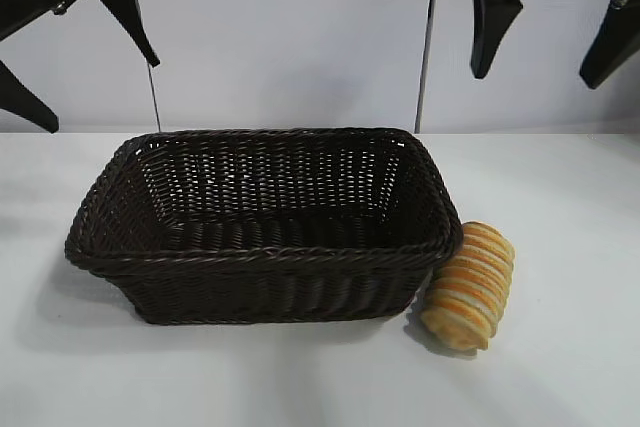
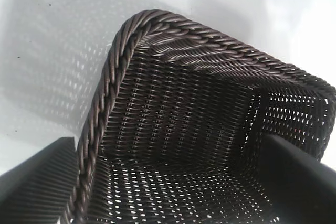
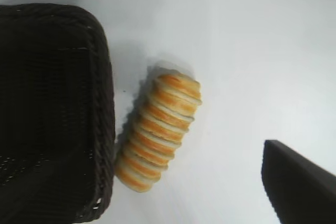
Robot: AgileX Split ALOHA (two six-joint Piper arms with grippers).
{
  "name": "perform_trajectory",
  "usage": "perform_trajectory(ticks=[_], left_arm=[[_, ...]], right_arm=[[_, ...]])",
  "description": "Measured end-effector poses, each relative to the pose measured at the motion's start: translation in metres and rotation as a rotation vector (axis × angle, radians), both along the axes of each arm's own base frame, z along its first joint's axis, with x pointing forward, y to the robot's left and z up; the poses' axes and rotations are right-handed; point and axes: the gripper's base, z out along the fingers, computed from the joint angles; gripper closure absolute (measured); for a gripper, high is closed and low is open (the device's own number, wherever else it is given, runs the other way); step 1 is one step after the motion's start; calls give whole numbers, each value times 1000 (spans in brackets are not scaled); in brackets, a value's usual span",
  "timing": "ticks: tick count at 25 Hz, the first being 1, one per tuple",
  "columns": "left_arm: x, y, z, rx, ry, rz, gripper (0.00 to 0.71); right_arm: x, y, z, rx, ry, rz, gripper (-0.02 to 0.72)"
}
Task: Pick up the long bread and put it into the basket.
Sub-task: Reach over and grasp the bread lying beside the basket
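The long bread [image 1: 469,286], a golden-orange loaf with pale ridged rings, lies on the white table against the right side of the dark brown wicker basket [image 1: 105,215]. The basket holds nothing. High above the basket's left end hangs my left gripper [image 1: 85,77], open and holding nothing; its wrist view looks down into the basket [image 2: 113,77]. My right gripper [image 1: 550,52] hangs open high above the table's back right, well clear of the bread [image 3: 159,131]. In the right wrist view one dark finger [image 3: 299,182] shows, and the loaf rests beside the basket's rim [image 3: 105,129].
The white table [image 1: 560,377] stretches bare to the right of and in front of the bread. A white wall with a thin dark vertical seam [image 1: 430,37] stands behind the basket.
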Motion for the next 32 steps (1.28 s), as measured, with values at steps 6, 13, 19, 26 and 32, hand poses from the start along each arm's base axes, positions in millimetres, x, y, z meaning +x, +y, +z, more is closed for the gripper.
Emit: perform_trajectory(ticks=[6, 13, 19, 26, 32], left_arm=[[1, 0, 0, 0, -7, 3, 34], [1, 0, 0, 0, -9, 4, 34], [1, 0, 0, -1, -9, 4, 34], [1, 0, 0, -1, -9, 5, 34], [1, 0, 0, -1, -9, 5, 34]], right_arm=[[-8, 1, -45, 83, -3, -49, 68], [-21, 3, -86, 157, -42, -111, 71], [-28, 2, -105, 184, -92, -179, 71], [-31, 3, -113, 250, -140, -267, 71], [-27, 5, -135, 259, -90, -303, 71]])
